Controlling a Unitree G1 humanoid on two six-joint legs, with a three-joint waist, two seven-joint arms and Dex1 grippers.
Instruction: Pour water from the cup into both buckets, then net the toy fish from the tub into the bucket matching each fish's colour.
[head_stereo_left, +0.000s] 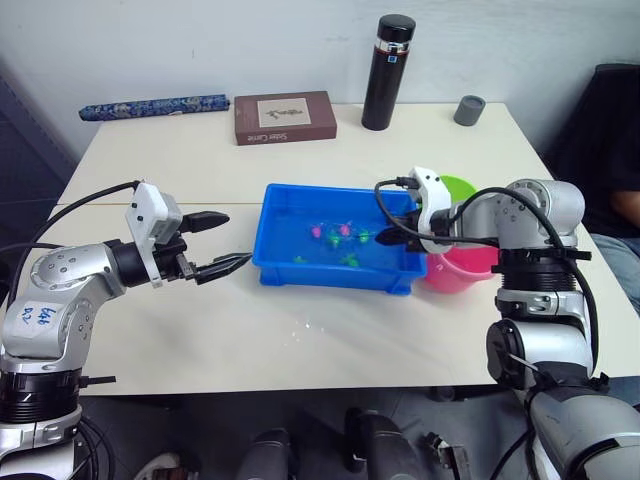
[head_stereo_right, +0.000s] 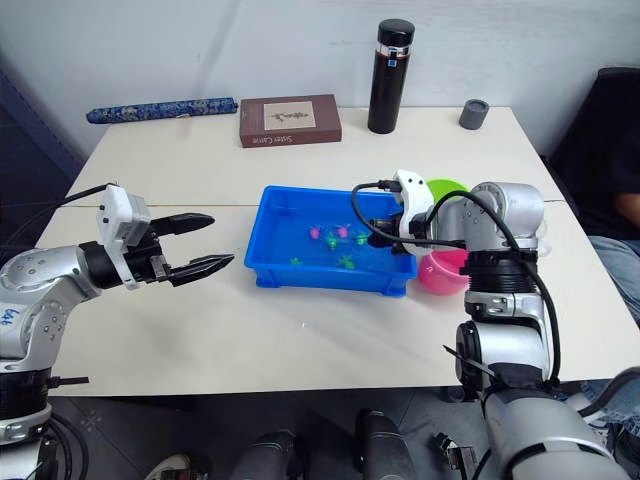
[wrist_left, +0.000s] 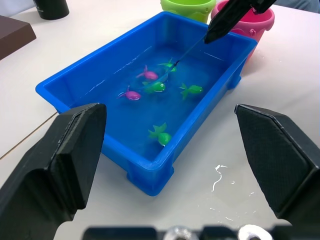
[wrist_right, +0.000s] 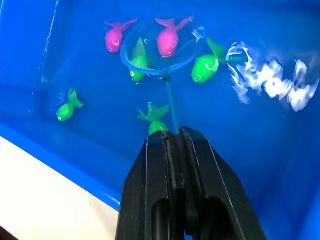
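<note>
The blue tub (head_stereo_left: 330, 275) holds water and several toy fish, pink (wrist_right: 114, 36) and green (wrist_right: 205, 67). My right gripper (head_stereo_left: 390, 238) reaches over the tub's right end, shut on the net's thin handle. The net's (wrist_right: 165, 75) light blue hoop lies in the water around one pink fish (wrist_right: 168, 41), with a green fish (wrist_right: 137, 60) across its rim. The green bucket (head_stereo_left: 458, 187) and pink bucket (head_stereo_left: 462, 268) stand just right of the tub, behind my right arm. My left gripper (head_stereo_left: 235, 240) hangs open and empty, just left of the tub. The clear cup is right of the buckets, mostly hidden behind my right arm.
At the table's far edge stand a black flask (head_stereo_left: 388, 72), a small grey cup (head_stereo_left: 469, 110), a brown book (head_stereo_left: 285, 117) and a long blue patterned roll (head_stereo_left: 155, 106). Water drops (wrist_left: 218, 172) lie on the table in front of the tub. A person (head_stereo_left: 625, 210) sits at the right edge.
</note>
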